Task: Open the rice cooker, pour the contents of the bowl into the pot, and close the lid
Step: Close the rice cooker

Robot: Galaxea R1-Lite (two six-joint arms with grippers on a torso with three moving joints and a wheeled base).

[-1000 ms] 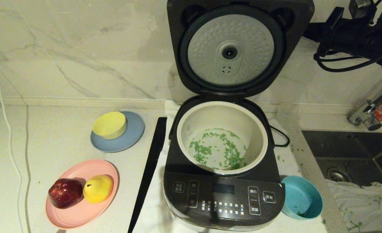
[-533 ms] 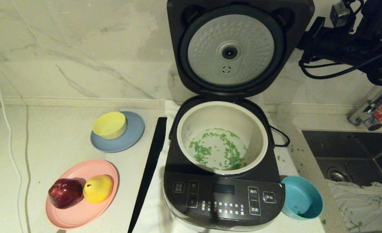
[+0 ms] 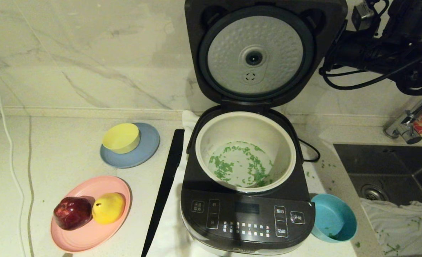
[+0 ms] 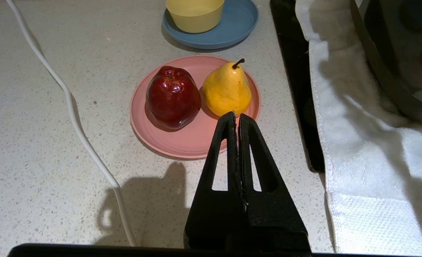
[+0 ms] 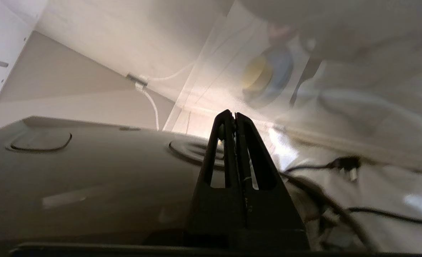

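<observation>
The rice cooker [image 3: 246, 221] stands open, its lid [image 3: 255, 53] upright with the dimpled silver underside facing me. The cream pot [image 3: 284, 142] holds the green contents [image 3: 239, 164] scattered over its bottom. The teal bowl [image 3: 334, 217] sits on the counter by the cooker's front right corner, with only a few green bits in it. My right arm [image 3: 378, 53] reaches in behind the lid's right edge. In the right wrist view my right gripper [image 5: 232, 115] is shut and empty, over the lid's outer face [image 5: 89, 171] near its round vent [image 5: 193, 150]. My left gripper [image 4: 236, 115] is shut and empty, above the counter.
A yellow bowl [image 3: 121, 137] rests on a blue plate [image 3: 144, 151]. A pink plate [image 3: 85, 235] carries an apple [image 3: 72, 212] and a pear [image 3: 108, 207]. A black strip [image 3: 166, 185] lies left of the cooker, along the left edge of a white towel [image 4: 357, 142]. Sink [image 3: 393, 167] and faucet [image 3: 407, 125] at right.
My right arm has moved left, toward the back of the raised lid's right edge. The cooker, bowl and left gripper's surroundings have not changed.
</observation>
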